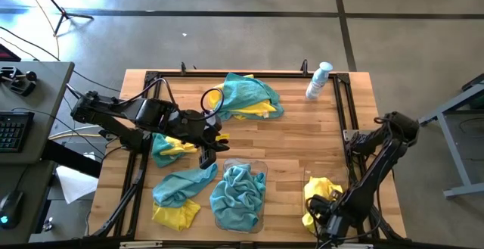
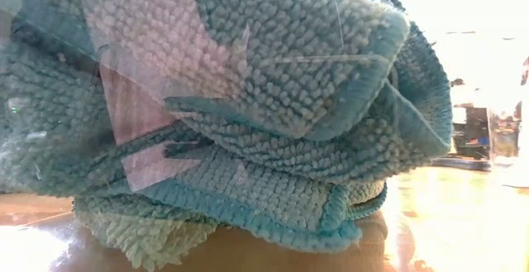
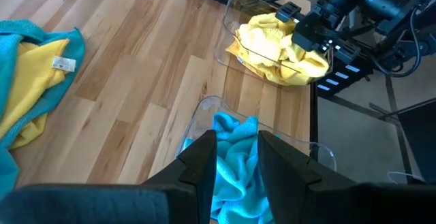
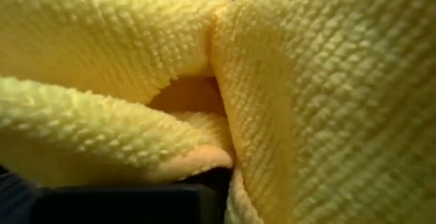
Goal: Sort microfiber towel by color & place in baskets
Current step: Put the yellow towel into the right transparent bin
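My right tool (image 1: 327, 213) is down in the right-hand basket (image 3: 235, 30), buried in the yellow towels (image 1: 321, 191) there; yellow pile fills my right wrist view, and I cannot tell whether the fingers have let go of the cloth or still pinch it. My left tool (image 3: 237, 157) hangs over the middle of the counter (image 1: 302, 139) with its fingers a little apart and nothing between them. Directly ahead of it, on its own line, stands the centre basket (image 1: 261, 166), heaped with teal towels (image 1: 237, 194).

The unsorted cloths all lie on the left half: a teal-and-yellow pile (image 1: 246, 95) at the far edge, a mixed bundle (image 1: 168, 149) under my left arm, and a teal towel (image 1: 181, 184) with a yellow one (image 1: 175, 215) at the near-left corner. I judge the left tool is the nearer to every one of them. The near-left pair lies beside and behind it, slanting from near the counter's front edge towards the centre basket's far-left corner.
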`<action>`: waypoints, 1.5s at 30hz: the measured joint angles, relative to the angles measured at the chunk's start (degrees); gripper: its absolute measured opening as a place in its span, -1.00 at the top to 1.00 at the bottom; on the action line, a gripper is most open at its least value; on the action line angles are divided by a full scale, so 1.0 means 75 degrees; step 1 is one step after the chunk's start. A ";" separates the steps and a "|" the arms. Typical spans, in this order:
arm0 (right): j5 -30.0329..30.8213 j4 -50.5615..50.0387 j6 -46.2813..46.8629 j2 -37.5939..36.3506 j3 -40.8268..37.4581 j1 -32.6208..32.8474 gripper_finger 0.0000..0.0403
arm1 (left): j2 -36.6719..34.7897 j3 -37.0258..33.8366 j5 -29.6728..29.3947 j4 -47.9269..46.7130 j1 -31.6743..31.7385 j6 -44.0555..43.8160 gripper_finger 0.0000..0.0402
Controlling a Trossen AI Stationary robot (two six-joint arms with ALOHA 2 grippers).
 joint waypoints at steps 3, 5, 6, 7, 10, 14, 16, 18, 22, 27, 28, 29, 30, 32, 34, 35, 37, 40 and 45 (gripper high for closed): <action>0.0010 -0.0019 0.0216 -0.0228 0.0000 0.0022 0.61 | 0.0000 0.0000 0.0000 0.0000 0.0000 0.0000 0.53; 0.0056 -0.0106 0.0363 -0.0450 0.0004 0.0023 0.54 | 0.0000 0.0000 -0.0001 0.0000 0.0000 0.0003 0.53; 0.0088 -0.0164 0.0455 -0.0569 0.0006 0.0023 0.51 | 0.0000 0.0000 0.0000 0.0000 0.0000 0.0003 0.53; 0.0147 -0.0244 0.0575 -0.0695 0.0009 0.0023 0.48 | 0.0000 0.0000 -0.0002 0.0000 0.0000 0.0003 0.53; 0.0272 -0.0502 0.0810 -0.1056 0.0009 0.0023 0.41 | 0.0000 0.0000 0.0000 0.0000 0.0000 0.0006 0.53; 0.0278 -0.0743 0.1088 -0.1522 0.0009 0.0023 0.34 | 0.0000 0.0000 0.0000 -0.0003 0.0000 0.0013 0.53; 0.0276 -0.0794 0.1227 -0.1731 0.0009 0.0023 0.33 | 0.0000 0.0000 0.0000 -0.0003 0.0000 0.0016 0.53; 0.0282 -0.0765 0.1315 -0.1929 0.0009 0.0023 0.33 | 0.0000 0.0000 0.0000 -0.0003 0.0000 0.0023 0.53; 0.0819 -0.0412 0.1440 -0.2233 0.0009 0.0022 0.36 | 0.0000 0.0000 0.0000 -0.0003 0.0000 0.0020 0.53; 0.1330 -0.0194 0.1336 -0.2327 0.0006 -0.0140 0.65 | 0.0000 0.0000 0.0000 -0.0005 0.0001 0.0020 0.53; 0.1222 -0.0215 0.1220 -0.2296 -0.0023 -0.0188 0.76 | 0.0000 0.0000 0.0000 -0.0006 0.0001 0.0020 0.53; 0.1081 -0.0150 0.1053 -0.2266 -0.0079 -0.0251 0.87 | 0.0000 0.0000 0.0000 -0.0005 0.0000 0.0020 0.53; 0.0930 0.0019 0.0909 -0.2233 -0.0177 -0.0302 0.93 | 0.0000 0.0000 -0.0003 -0.0005 0.0004 0.0020 0.53; 0.0704 0.0479 0.0776 -0.2194 -0.0439 -0.0410 0.93 | 0.0000 0.0000 -0.0003 -0.0006 0.0012 0.0020 0.53; 0.0461 0.0932 0.0731 -0.2154 -0.0741 -0.0530 0.91 | 0.0000 0.0000 -0.0003 -0.0006 0.0012 0.0020 0.53; 0.0323 0.1158 0.0687 -0.2130 -0.0914 -0.0584 0.93 | 0.0000 0.0000 -0.0003 -0.0006 0.0012 0.0020 0.53; 0.0188 0.1452 0.0583 -0.2103 -0.1250 -0.0653 0.98 | 0.0000 0.0000 -0.0005 -0.0006 0.0012 0.0020 0.53; 0.0189 0.1701 0.0602 -0.2103 -0.1679 -0.0747 0.98 | 0.0006 0.0000 -0.0006 -0.0006 0.0012 0.0020 0.53; 0.0155 0.1889 0.0621 -0.2104 -0.2204 -0.0878 0.99 | 0.0006 -0.0003 -0.0003 -0.0006 0.0012 0.0003 0.53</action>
